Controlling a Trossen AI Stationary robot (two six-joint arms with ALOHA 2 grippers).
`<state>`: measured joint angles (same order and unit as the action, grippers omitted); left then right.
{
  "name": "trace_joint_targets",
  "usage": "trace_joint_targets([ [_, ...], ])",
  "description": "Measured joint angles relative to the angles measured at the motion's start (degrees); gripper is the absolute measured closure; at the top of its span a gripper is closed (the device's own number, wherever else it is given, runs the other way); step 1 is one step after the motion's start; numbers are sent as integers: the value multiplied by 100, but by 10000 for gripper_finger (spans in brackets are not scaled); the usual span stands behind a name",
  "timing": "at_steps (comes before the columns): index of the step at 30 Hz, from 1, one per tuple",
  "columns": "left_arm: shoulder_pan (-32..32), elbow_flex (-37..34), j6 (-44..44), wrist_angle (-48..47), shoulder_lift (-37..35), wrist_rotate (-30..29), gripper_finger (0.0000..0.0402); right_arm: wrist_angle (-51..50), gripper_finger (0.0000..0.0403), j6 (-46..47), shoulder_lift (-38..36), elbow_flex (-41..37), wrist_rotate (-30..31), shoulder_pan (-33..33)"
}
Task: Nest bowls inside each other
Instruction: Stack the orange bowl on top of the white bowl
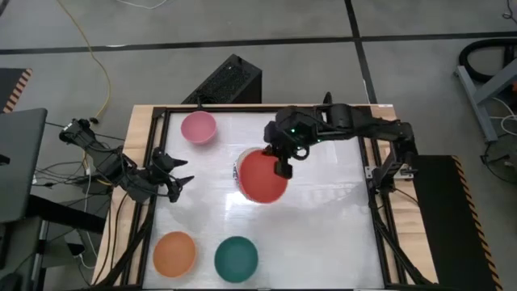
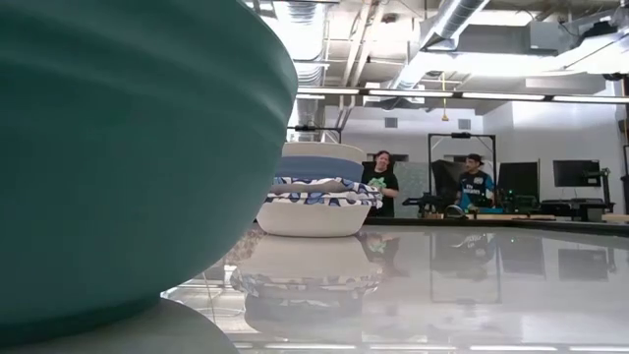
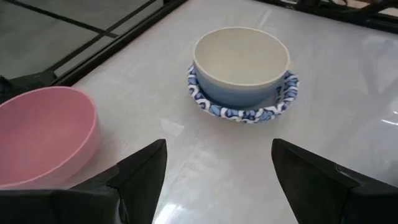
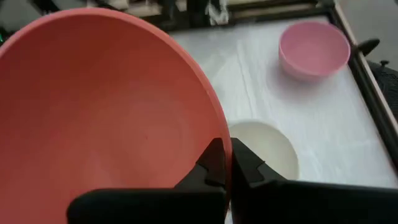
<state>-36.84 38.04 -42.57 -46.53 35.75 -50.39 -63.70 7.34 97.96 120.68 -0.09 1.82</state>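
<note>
Right hand (image 4: 229,163) clenched on rim of round red plastic bowl (image 1: 262,175), held above nested stack topped by cream bowl (image 3: 241,65), mid-tabletop. Advise centring red bowl over cream rim, lowering level, then releasing. Left hand (image 1: 173,179) spread wide, empty, at left edge.

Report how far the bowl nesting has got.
Done: a stack with the cream bowl on top stands mid-table. In hand: the right claw is shut on the red bowl above that stack. Left: pink bowl, orange bowl and green bowl sit apart.
</note>
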Motion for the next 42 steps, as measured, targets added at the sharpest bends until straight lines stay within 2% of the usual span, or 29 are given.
trace_joint_targets([
  [3,-109,0,28,9,0,-129,123,-46,394,-557,277,2,9,436],
  [7,-199,0,3,34,0,-331,123,519,394,-1217,705,-33,-243,818],
  [12,-248,0,177,333,-2,-414,123,2300,394,-2227,922,4,-937,787],
  [15,-249,0,294,472,0,-388,123,2839,394,-2416,1024,-17,-1018,573],
  [16,-249,0,311,465,-2,-390,123,2866,394,-2410,1006,-17,-909,468],
  [19,-249,0,431,459,0,-406,123,3336,394,-1968,793,96,18,28],
  [23,-247,0,552,455,0,-456,123,3401,392,-354,397,131,1513,-636],
  [24,-247,0,578,455,0,-460,123,3107,391,179,317,131,1780,-813],
  [26,-247,0,645,455,0,-460,123,2290,391,938,169,98,1886,-1162],
  [29,-247,0,710,453,-2,-465,123,905,391,1285,-68,-81,1889,-1422],
  [31,-247,0,764,451,0,-528,123,446,391,1380,-302,-334,1885,-1364],
  [35,-247,0,759,449,-2,-710,123,382,391,1437,-975,-1218,2052,-965],
  [39,-247,0,754,446,-1,-709,123,424,392,2233,-2169,-2491,3041,-345],
  [42,-247,0,687,446,-2,-709,123,816,393,2829,-3152,-3570,3731,282],
])
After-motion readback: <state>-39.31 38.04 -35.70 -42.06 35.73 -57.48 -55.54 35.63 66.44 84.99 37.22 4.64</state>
